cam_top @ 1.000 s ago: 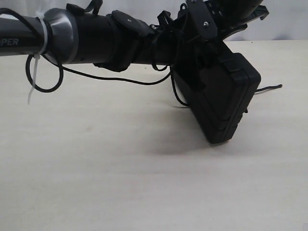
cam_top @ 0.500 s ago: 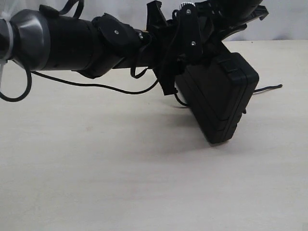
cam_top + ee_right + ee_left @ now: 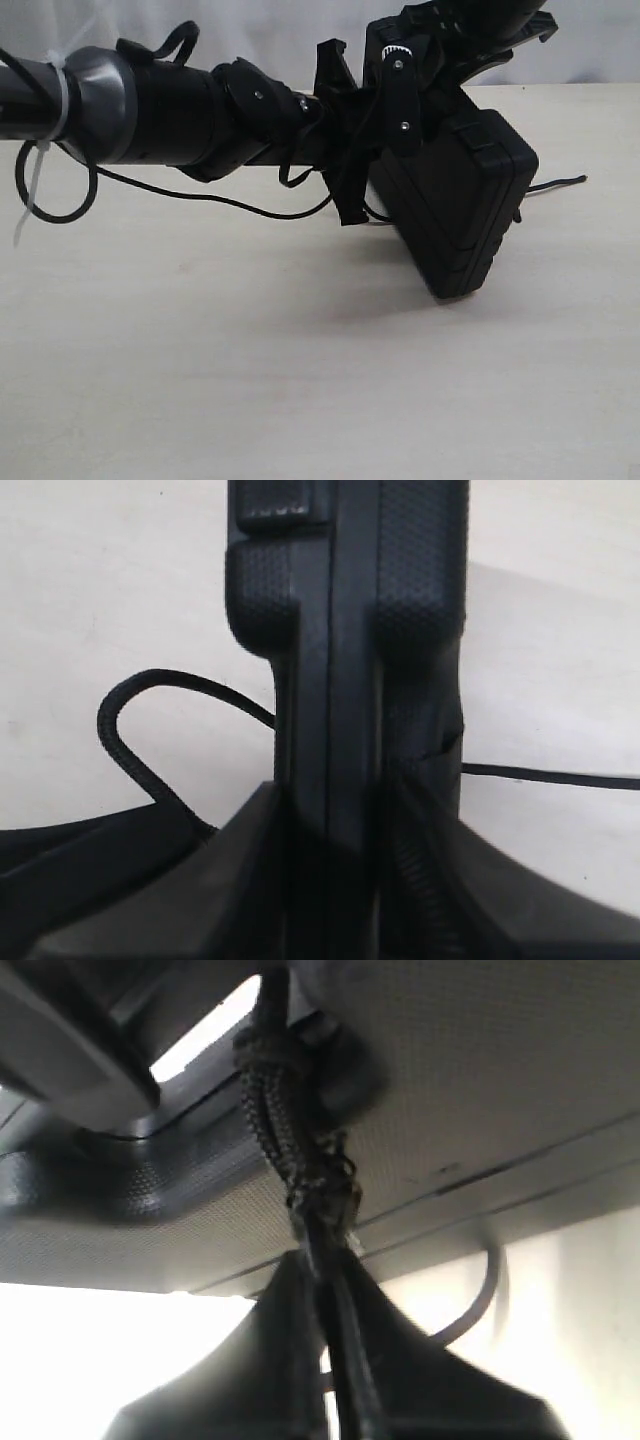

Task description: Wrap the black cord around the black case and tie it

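exterior view, case: the flat rectangular matte black plastic case [image 3: 460,215] stands tilted, one lower corner down on the pale beige tabletop [image 3: 300,380], at about 2 o'clock from the picture's middle.
exterior view, right gripper: the black right gripper [image 3: 465,85] comes down from 12 o'clock onto the case's upper edge.
exterior view, left gripper: the black left gripper [image 3: 350,200] reaches in from 9 o'clock on a thick black and grey arm [image 3: 160,105] and ends just beside the case's 9 o'clock face; how its jaws stand cannot be told here.
exterior view, cord: a stretch of the thin black braided cord [image 3: 560,184] lies on the tabletop, trailing out from behind the case towards 3 o'clock.
left wrist view, grip: the left gripper [image 3: 322,1272] is closed tight, its two fingers pinching the cord [image 3: 268,1110].
left wrist view, cord: from the fingertips the cord runs along the grained face of the case [image 3: 480,1080], with a bunched, knotted part just ahead of the fingertips.
right wrist view, grip: the right gripper [image 3: 335,780] is clamped on the case [image 3: 340,630], which is seen edge-on, with one finger on each broad face.
right wrist view, cord: the cord [image 3: 125,735] curves in a loop over the tabletop [image 3: 100,580] beside one face of the case; a thin straight stretch leaves the other side.
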Tool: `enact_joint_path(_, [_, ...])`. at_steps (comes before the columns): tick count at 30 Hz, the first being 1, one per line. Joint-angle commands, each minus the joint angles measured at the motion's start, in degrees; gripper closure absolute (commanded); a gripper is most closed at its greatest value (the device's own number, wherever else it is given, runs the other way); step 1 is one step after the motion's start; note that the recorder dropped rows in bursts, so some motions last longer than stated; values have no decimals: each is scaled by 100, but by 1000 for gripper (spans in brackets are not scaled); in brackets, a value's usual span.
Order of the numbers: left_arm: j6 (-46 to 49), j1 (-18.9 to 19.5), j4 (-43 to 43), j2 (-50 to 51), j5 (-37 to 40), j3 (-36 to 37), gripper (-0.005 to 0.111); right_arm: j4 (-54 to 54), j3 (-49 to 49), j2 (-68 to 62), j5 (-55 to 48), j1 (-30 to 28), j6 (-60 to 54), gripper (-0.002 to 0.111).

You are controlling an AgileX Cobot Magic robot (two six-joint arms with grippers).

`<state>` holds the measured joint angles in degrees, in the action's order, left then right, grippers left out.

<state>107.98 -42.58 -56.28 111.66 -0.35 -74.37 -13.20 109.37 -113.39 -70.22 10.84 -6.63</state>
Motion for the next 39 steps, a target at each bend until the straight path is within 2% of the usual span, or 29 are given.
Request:
enact_joint_path(1, [-146,-9,-23,-10,-190,-196,107,18,-7,27,26,-17,28,75])
enact_joint_path(5, [-820,-9,-23,-10,-167,-510,107,18,-7,27,26,-17,46,75])
enact_joint_path(10, [-821,-32,-9,-10,178,-564,107,18,-7,27,26,-17,45,75])
enact_joint_path(17, [-759,-305,3,-10,-118,-578,107,-6,-7,27,26,-5,45,75])
enact_joint_path(31, [-843,-306,-30,-44,-202,-578,106,-6,-7,27,26,-5,45,75])
enact_joint_path(34, [-1032,-306,-30,-162,-146,-578,99,-6,-7,27,26,-5,45,75])
enact_joint_path(39, [-1087,-217,-30,-367,345,-568,68,-6,-7,27,26,-5,45,75])
